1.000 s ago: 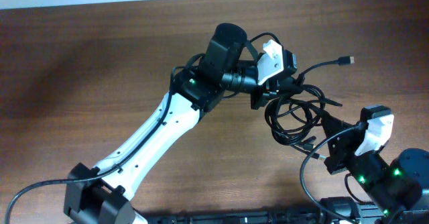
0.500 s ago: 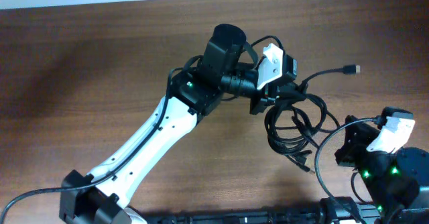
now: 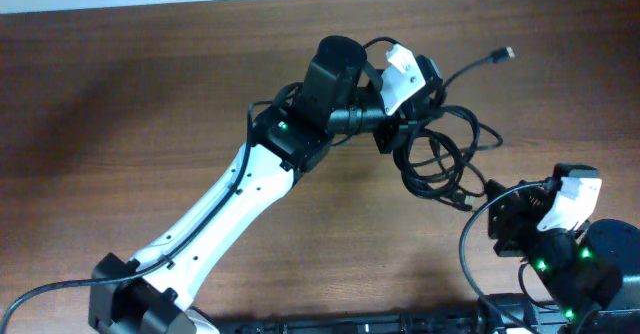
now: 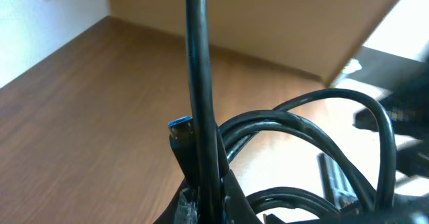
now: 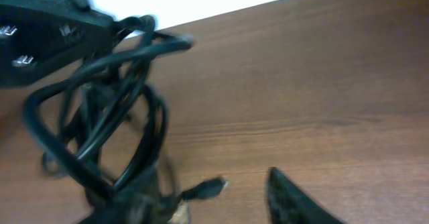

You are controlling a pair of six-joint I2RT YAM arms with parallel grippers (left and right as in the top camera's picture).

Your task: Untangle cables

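The cables (image 3: 440,154) are a bundle of thin black loops hanging from my left gripper (image 3: 398,132), which is shut on them above the table. One strand runs off to a plug end (image 3: 505,52) at the far right. In the left wrist view a black cord (image 4: 198,83) rises straight from the shut left gripper (image 4: 208,200), with a blue-tipped plug (image 4: 179,127) beside it. My right gripper (image 3: 497,202) stands open just below and right of the bundle. In the right wrist view a loose plug (image 5: 208,187) lies between the fingers of the right gripper (image 5: 214,207), and the loops (image 5: 100,117) hang at left.
The brown wooden table (image 3: 150,94) stretches left and towards the back. The left arm (image 3: 240,194) crosses it diagonally from the front left. A thicker black robot wire (image 3: 465,259) curls by the right arm's base, and a pale wall edge runs along the back.
My right gripper has opened and let go of the strand it held. The left gripper has drawn the bundle slightly back, and the free plug end has swung farther back.
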